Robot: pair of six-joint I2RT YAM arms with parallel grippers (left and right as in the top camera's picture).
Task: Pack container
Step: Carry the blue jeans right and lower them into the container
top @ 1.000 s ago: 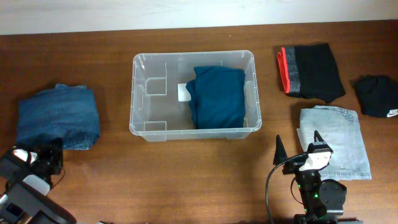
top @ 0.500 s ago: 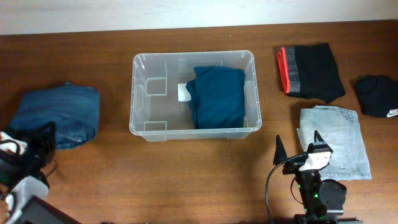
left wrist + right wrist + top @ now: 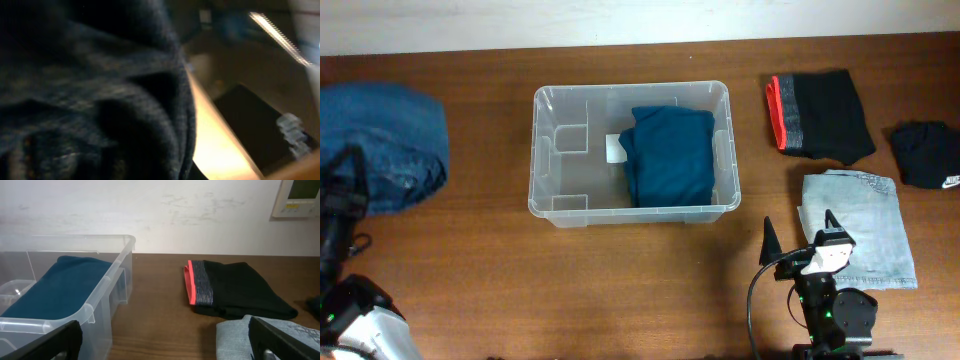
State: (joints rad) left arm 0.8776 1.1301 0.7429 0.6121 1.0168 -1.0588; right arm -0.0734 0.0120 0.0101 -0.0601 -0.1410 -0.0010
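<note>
Two hands: left hand (image 3: 342,188) narrow on the blue jeans (image 3: 382,140), right hand (image 3: 800,224) wide and empty near the container (image 3: 620,87).

container (image 3: 630,87): clear glossy plastic | table (image 3: 620,280): smooth matt wood | jeans (image 3: 380,140): rough denim cloth

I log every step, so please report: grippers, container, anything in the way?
Left gripper shut on jeans, held up. Right gripper open, empty. Container holds teal garment, left half free. Nothing blocks it.
</note>
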